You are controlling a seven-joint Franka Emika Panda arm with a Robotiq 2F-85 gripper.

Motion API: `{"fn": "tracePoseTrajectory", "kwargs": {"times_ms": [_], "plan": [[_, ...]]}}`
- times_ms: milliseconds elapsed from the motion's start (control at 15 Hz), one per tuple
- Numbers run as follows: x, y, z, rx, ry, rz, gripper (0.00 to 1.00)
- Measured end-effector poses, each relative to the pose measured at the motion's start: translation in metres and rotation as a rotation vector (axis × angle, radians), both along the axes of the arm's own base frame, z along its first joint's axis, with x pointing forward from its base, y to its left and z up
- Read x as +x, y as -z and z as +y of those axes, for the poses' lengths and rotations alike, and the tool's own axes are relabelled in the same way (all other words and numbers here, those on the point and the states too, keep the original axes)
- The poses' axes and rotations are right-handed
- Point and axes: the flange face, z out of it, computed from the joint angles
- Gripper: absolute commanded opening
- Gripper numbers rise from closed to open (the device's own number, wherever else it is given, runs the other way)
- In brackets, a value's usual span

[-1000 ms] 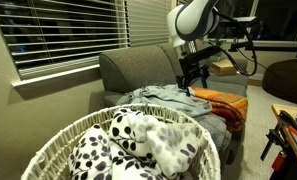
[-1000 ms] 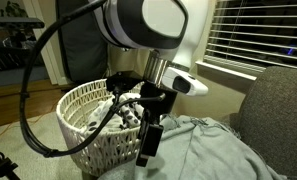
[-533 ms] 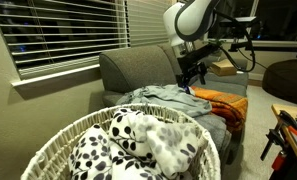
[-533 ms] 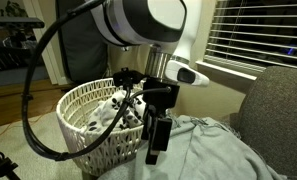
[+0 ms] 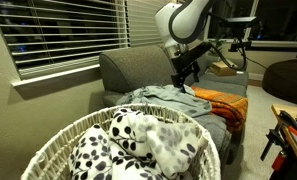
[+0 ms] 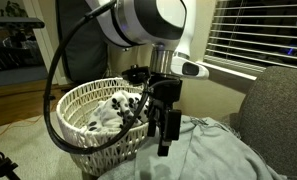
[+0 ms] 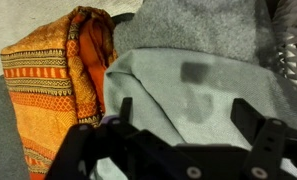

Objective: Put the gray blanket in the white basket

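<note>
over the couch [image 5: 128, 68], gripper [image 7: 180, 108] hovers empty, fingers spread, above the gray blanket [image 5: 166, 97] draped on it. looks like approach step; next: descend, pinch a fold, carry to white basket [image 6: 86, 132].

Setting: home living room. We logged a gray sofa [image 5: 138, 68], slatted window blinds [image 5: 68, 35], a white wicker basket [image 6: 98, 150] of bedding, an orange patterned throw [image 7: 48, 90] on its seat.

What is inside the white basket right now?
A black-and-white spotted blanket fills the white basket. Anything under it is hidden. The gray blanket lies outside, on the couch.
</note>
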Motion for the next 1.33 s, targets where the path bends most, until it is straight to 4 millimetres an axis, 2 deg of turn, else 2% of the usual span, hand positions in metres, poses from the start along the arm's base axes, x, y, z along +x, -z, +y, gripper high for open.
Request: {"fn": "tracePoseTrajectory", "kwargs": {"times_ms": [667,1333], "plan": [[0.027,0.008,-0.002,-0.002,-0.054,-0.010,1.00],[0.036,0.023,-0.001,-0.020,-0.129,0.020,1.00]]}}
